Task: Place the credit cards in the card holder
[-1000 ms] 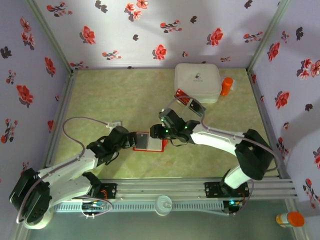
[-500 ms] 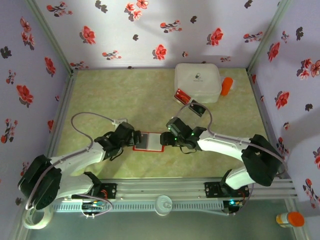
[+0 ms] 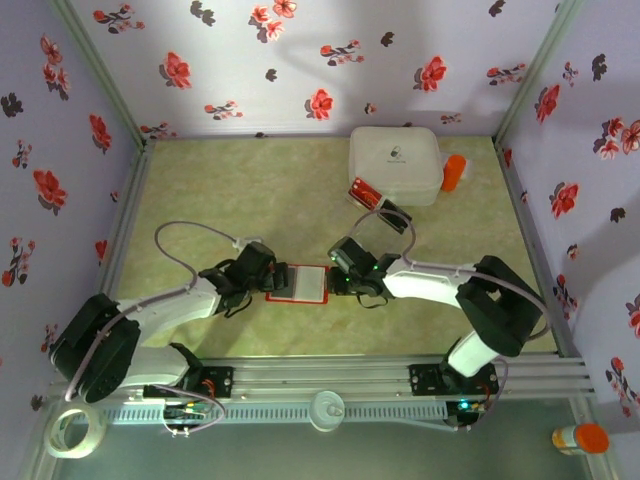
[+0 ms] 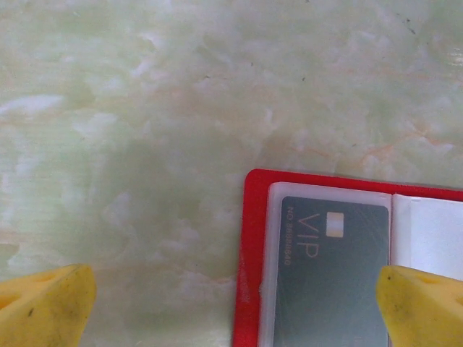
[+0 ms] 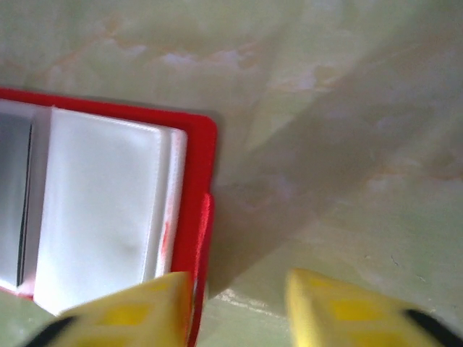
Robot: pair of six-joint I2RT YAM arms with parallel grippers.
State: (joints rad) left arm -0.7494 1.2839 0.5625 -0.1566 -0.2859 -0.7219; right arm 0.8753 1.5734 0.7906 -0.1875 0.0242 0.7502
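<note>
Open red fold-out card holder lies flat on the green marbled tabletop, between both tools. The left tool is spread wide over its left half, where a grey VIP card sits in the clear pocket. The right tool is part-spread, straddling the holder's right edge, no pinch visible. A red card and a dark card lie loose near the white square box.

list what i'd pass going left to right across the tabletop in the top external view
left gripper → card holder → right gripper → white box → orange bottle
</note>
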